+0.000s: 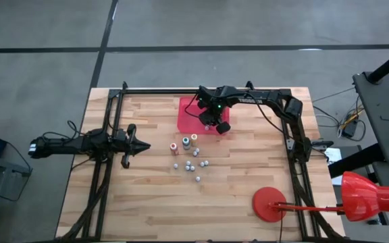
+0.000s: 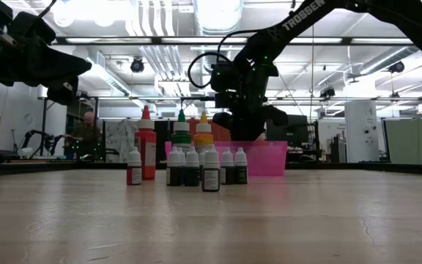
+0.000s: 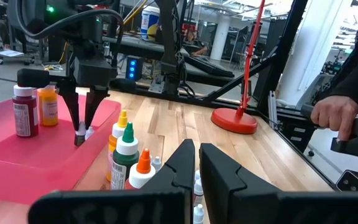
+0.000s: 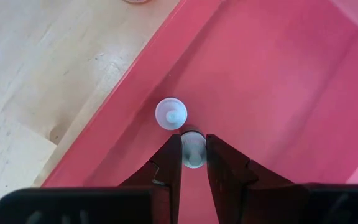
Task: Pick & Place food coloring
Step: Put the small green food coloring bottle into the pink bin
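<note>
Several food coloring bottles (image 1: 189,156) stand in a loose group at the middle of the wooden table: taller ones with coloured bodies (image 2: 146,150) and small whitish ones (image 2: 211,170). Behind them lies a flat red tray (image 1: 189,111). In it stand a red bottle (image 3: 25,112), an orange bottle (image 3: 48,106) and a white-capped bottle (image 4: 171,114). My right gripper (image 4: 193,142) hangs over the tray's near edge, pointing steeply down, shut on a small bottle (image 4: 193,152). My left gripper (image 1: 146,145) waits shut and level at the table's left, touching nothing. My right gripper pinches the small bottle's sides (image 4: 193,155) between its two fingertips (image 3: 79,127). The fingers come from above, slanting slightly. The bottle sits low inside the tray, next to the white-capped bottle. I cannot tell whether its lower end touches the tray floor.
A red round base (image 1: 270,202) with a red pole and cone (image 1: 367,196) stands at the near right corner. Black frame rails (image 1: 113,128) run along the table's left, far and right sides. A person's hand (image 3: 334,115) shows beyond the table's near side.
</note>
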Motion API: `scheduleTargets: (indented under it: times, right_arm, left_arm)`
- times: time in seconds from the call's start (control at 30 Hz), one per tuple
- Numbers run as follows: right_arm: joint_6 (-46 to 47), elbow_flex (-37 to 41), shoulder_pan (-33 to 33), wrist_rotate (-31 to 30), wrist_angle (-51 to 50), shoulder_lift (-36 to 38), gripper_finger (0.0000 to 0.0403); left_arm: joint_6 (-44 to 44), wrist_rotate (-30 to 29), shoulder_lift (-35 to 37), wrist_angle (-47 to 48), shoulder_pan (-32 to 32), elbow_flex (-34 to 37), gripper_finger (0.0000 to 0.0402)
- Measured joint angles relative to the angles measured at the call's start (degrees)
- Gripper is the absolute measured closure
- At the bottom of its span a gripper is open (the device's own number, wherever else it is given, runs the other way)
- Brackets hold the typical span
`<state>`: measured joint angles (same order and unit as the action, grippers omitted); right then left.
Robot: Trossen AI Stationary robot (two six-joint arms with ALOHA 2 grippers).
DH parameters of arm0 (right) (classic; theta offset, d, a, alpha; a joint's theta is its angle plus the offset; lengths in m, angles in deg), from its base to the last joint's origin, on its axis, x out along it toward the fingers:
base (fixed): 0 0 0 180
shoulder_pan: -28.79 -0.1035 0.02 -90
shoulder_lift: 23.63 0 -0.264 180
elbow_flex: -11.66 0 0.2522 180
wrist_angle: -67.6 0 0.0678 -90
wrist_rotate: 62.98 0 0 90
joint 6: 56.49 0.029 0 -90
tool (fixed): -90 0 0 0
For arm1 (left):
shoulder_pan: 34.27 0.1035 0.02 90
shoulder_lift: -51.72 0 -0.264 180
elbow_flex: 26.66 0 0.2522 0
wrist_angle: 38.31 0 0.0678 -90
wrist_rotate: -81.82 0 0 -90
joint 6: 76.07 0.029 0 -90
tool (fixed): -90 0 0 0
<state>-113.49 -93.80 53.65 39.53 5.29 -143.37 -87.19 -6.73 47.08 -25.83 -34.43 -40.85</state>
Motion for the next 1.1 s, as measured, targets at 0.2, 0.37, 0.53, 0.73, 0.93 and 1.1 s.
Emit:
scheduleTargets:
  times: [0.2,0.37,0.53,0.73,0.93,1.1]
  right_arm:
    - [0.0,0.0,-0.1,0.0,0.0,0.0,0.0349]
    - [0.0,0.1,-0.1,0.0,0.0,0.0,0.0349]
    - [0.0,0.1,-0.1,0.0,0.0,0.0,0.0348]
    - [0.0,0.1,-0.1,0.0,0.0,0.0,0.0348]
    - [0.5,0.1,-0.1,0.0,-0.1,0.0,0.0330]
    - [1.6,0.1,-0.1,0.0,0.0,0.0,0.0307]
  left_arm:
    - [0.0,0.0,0.0,0.0,0.0,0.0,0.0402]
    - [0.0,0.0,0.0,0.0,0.0,0.0,0.0402]
    - [0.0,0.0,0.0,0.0,0.0,0.0,0.0402]
    - [0.0,0.0,0.0,0.0,0.0,0.0,0.0402]
    - [0.0,0.0,0.0,0.0,0.0,0.0,0.0402]
    - [0.0,0.0,0.0,0.0,0.0,0.0,0.0402]
